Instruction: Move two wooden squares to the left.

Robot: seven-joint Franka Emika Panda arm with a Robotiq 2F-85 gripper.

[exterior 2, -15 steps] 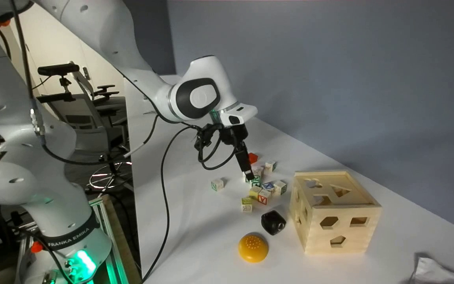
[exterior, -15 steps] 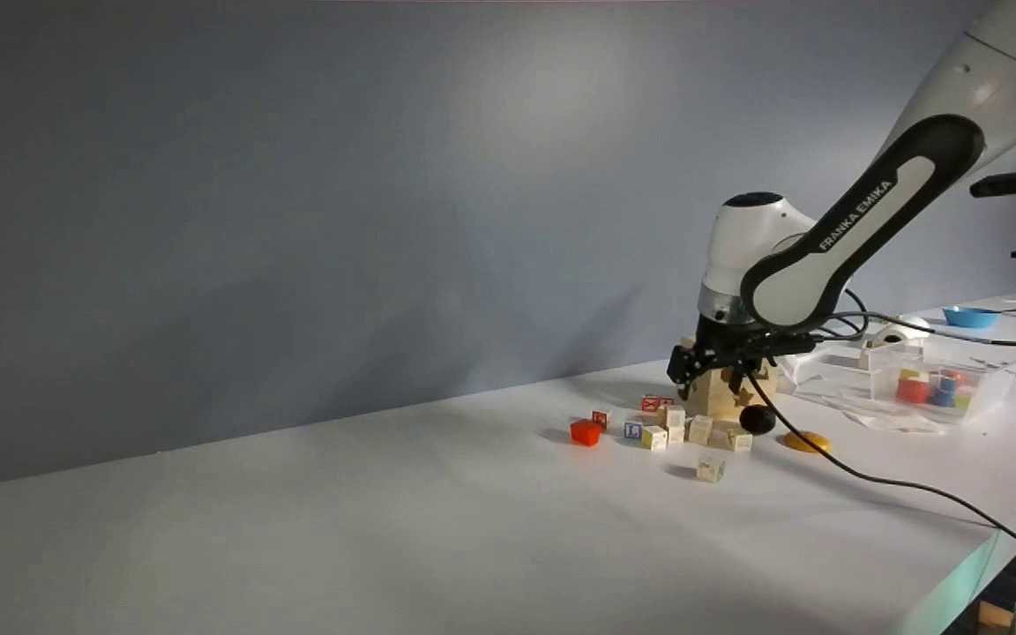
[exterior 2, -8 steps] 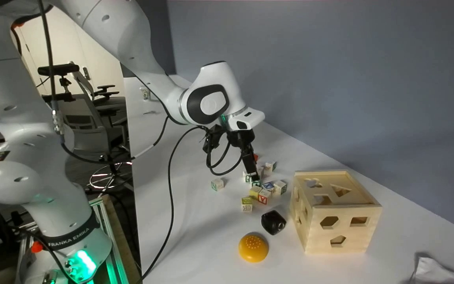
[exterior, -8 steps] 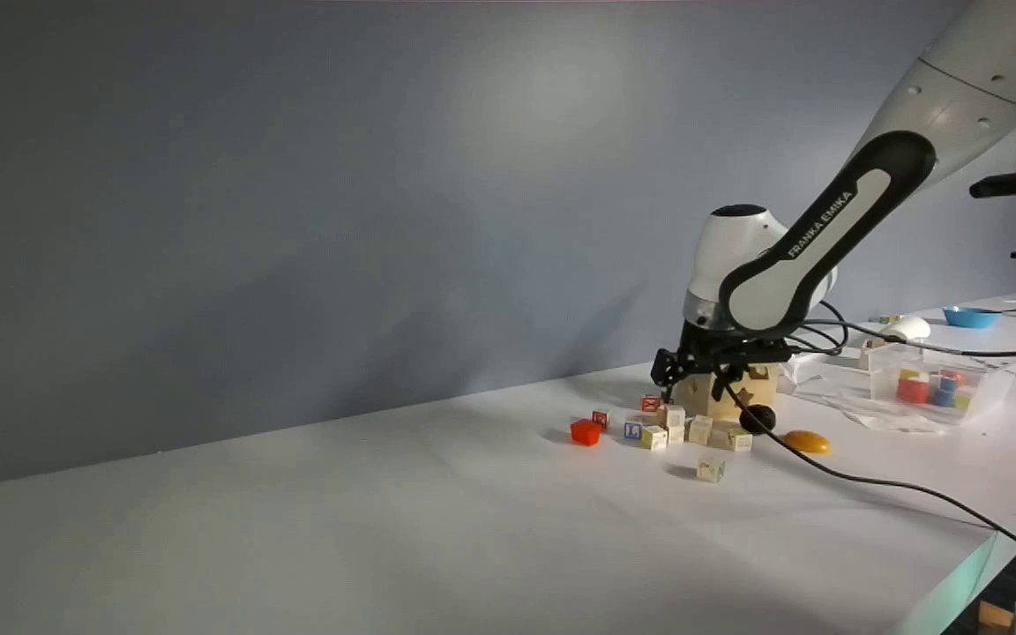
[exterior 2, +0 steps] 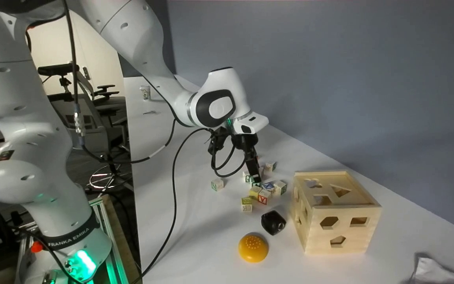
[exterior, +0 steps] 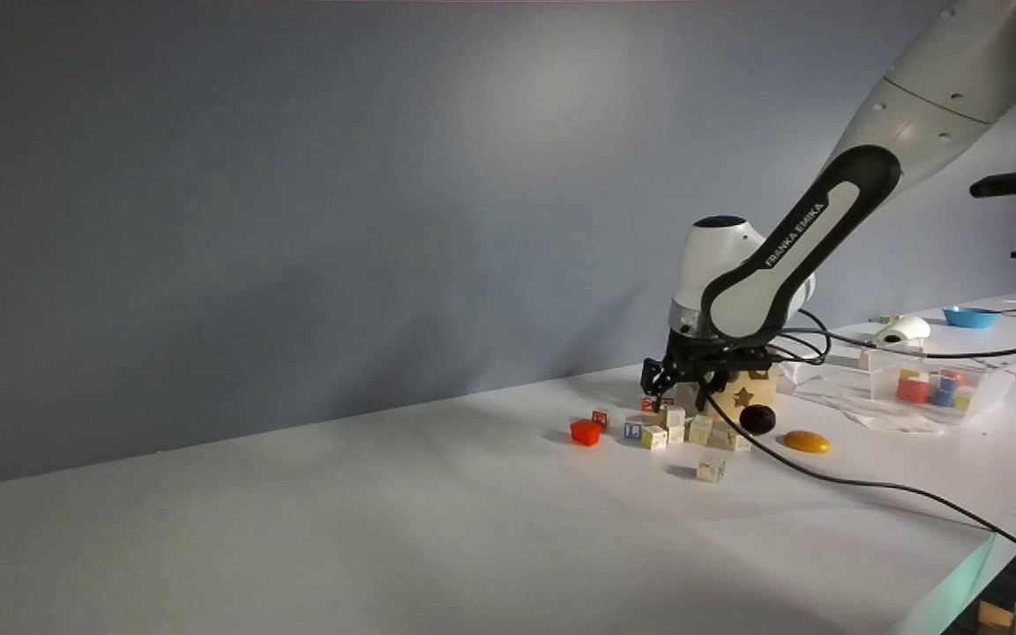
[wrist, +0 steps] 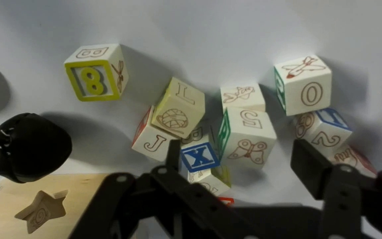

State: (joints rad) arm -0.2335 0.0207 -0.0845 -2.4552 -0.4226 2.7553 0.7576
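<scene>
The wooden squares are small pale letter blocks, several of them bunched on the white table. In the wrist view, a block with a 5 and a butterfly (wrist: 249, 132) leans up near a blue-framed X block (wrist: 200, 156). A block with an O (wrist: 307, 88) and a yellow-framed 8 block (wrist: 95, 79) lie further out. A lone block (exterior: 711, 469) sits apart from the bunch; it also shows in an exterior view (exterior 2: 217, 184). My gripper (wrist: 239, 157) is open and empty above the bunch, fingers either side of the butterfly block. In an exterior view the gripper (exterior: 680, 401) hides some blocks behind it.
A wooden shape-sorter box (exterior 2: 343, 232), a black piece (exterior 2: 273, 222) and an orange-yellow dome (exterior 2: 253, 248) stand near the blocks. A red piece (exterior: 586, 432) lies beyond them. A clear bin (exterior: 993, 388) and blue bowl (exterior: 971, 317) stand further off. A black cable (exterior 2: 173, 197) hangs to the table.
The arm and gripper have moved left and down in an exterior view, coming lower over the block bunch. The blocks and other pieces have not visibly moved.
</scene>
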